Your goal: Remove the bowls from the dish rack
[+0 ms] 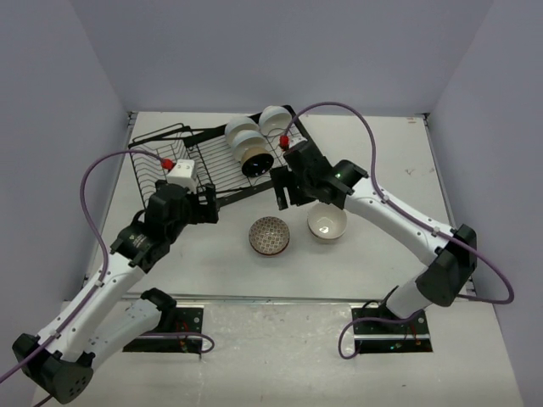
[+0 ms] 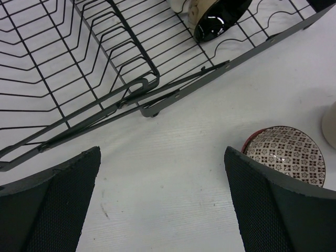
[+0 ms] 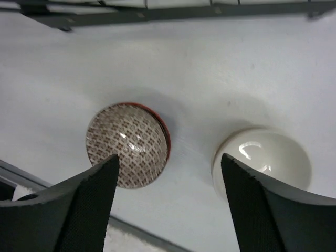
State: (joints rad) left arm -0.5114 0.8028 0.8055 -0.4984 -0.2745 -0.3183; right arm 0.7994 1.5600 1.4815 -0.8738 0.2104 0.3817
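Gaping, empty end effectors (image 2: pixel 163 168) (image 3: pixel 169 173)

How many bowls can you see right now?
6. Four in the rack: three white bowls, one dark bowl. Two on the table: patterned bowl, cream bowl. Overlap may hide others.
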